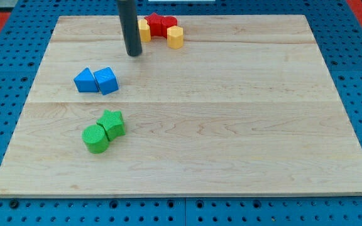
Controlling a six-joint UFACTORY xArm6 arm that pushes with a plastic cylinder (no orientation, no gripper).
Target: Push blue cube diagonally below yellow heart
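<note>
The blue cube lies on the wooden board at the view's left, touching a blue triangular block on its left. A yellow block, partly hidden behind my rod, sits at the view's top; its shape is hard to make out. My tip rests on the board just below and left of that yellow block, and above and to the right of the blue cube, apart from it.
A red block and a yellow hexagonal block sit to the right of the rod at the view's top. A green star and a green cylinder touch each other at the lower left.
</note>
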